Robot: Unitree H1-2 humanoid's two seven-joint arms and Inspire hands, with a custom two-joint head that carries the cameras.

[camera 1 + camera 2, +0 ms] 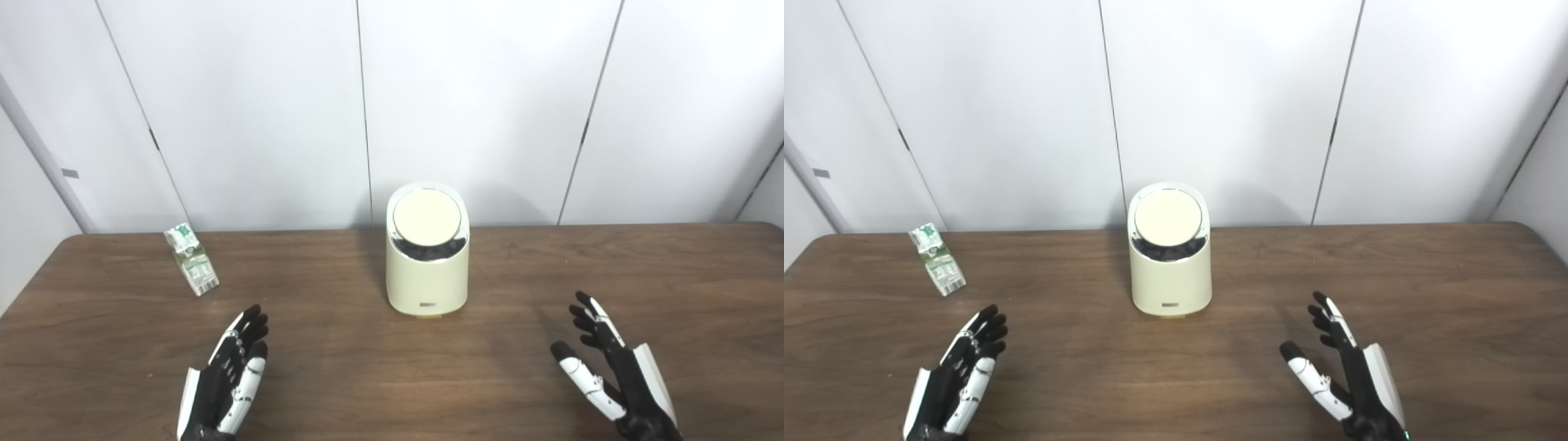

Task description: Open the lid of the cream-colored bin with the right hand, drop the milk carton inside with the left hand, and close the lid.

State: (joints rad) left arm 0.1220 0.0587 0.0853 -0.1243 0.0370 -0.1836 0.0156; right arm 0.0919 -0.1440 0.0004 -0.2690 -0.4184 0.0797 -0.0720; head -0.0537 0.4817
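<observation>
The cream-colored bin (427, 275) stands upright at the middle of the brown table, near its back edge. Its round lid (426, 216) sits tilted toward me in a shiny rim, with a dark gap showing below it. The small green and white milk carton (191, 258) stands leaning at the back left. My left hand (229, 373) is open and empty at the front left, below the carton. My right hand (603, 367) is open and empty at the front right, well apart from the bin.
The brown wooden table (392, 380) spans the view, with white wall panels (478, 104) right behind its back edge. Nothing else stands on it.
</observation>
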